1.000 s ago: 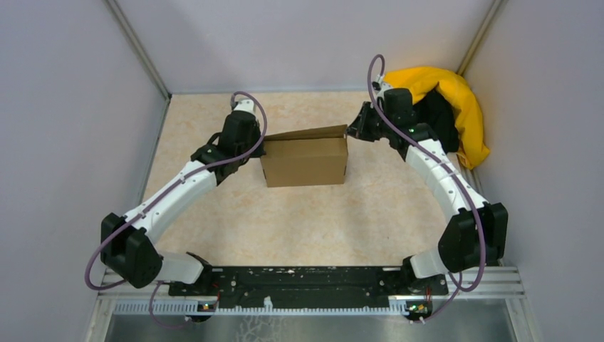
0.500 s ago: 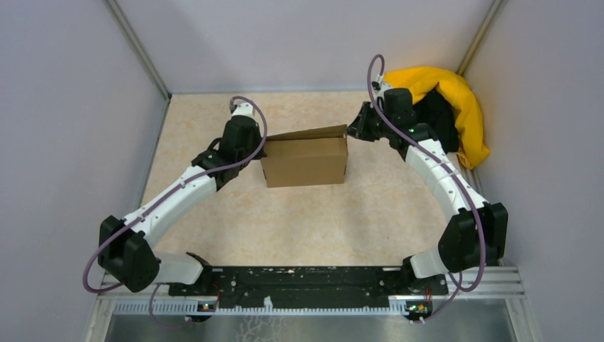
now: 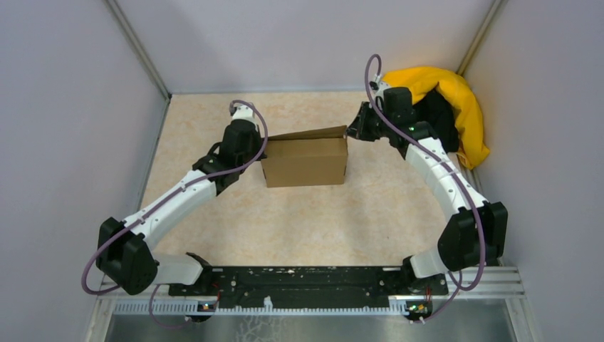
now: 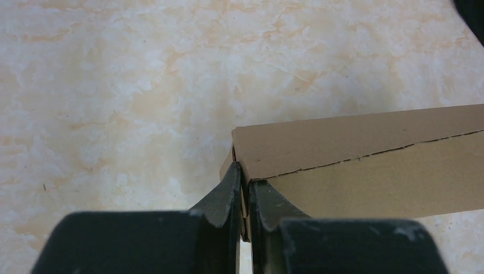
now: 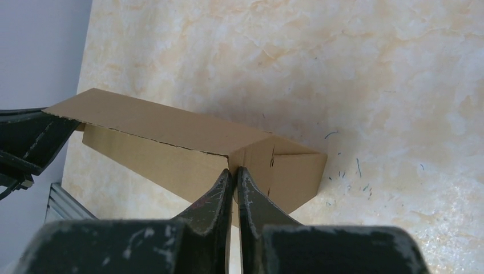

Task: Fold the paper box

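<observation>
Over the last second the left arm has drawn its wrist a little back toward the near edge while the left pincer [image 4: 242, 171] narrowed. Its jaws now stand almost together, nipping a thin cardboard edge at the left end of the plain brown cardboard paper box [image 3: 305, 162]. The right pincer [image 5: 233, 172] has not shifted and is pinched nearly flat on the cardboard edge at the box's right end. The box itself has stayed put, a squat rectangular form mid-way across the pale marbled bench [image 3: 320, 214], between the two arms. I judge that the body is formed and both ends are pinned, so what remains is closing the long top flap [image 3: 308, 133], which stands slightly lifted along the far side. Nothing of the inside shows, so whether the box holds anything cannot be told. A yellow-and-black cloth heap [image 3: 456, 100] lies well apart in the far right corner
</observation>
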`<state>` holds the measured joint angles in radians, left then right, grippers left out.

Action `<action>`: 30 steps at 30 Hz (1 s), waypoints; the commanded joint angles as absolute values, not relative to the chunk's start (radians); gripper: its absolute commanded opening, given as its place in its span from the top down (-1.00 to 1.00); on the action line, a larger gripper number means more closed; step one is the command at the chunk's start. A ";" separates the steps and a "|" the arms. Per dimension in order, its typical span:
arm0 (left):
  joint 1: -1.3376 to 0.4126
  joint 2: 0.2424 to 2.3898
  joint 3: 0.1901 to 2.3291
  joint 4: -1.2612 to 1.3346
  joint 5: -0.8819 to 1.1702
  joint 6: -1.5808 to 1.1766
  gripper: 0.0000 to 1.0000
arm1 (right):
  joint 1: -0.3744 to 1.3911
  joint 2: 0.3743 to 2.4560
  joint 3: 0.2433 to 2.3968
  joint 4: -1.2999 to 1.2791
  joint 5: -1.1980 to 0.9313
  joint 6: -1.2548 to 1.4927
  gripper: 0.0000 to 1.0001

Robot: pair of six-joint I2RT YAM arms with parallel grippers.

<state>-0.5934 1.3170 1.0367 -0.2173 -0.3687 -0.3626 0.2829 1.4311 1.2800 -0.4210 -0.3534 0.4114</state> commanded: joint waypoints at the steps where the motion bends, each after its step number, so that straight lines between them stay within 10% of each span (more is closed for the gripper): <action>1: -0.622 1.333 1.002 -0.264 -0.291 -0.379 0.81 | 0.319 1.455 1.347 -0.513 -0.455 0.380 0.87; 16: -0.622 1.339 1.006 -0.282 -0.291 -0.398 0.80 | 0.405 1.433 1.385 -0.661 -0.106 0.266 0.64; 22: -0.622 1.342 1.013 -0.289 -0.292 -0.404 0.80 | 0.437 1.434 1.412 -0.706 -0.003 0.246 1.00; 30: -0.623 1.360 1.037 -0.303 -0.284 -0.411 0.80 | 0.440 1.443 1.444 -0.719 -0.032 0.262 1.00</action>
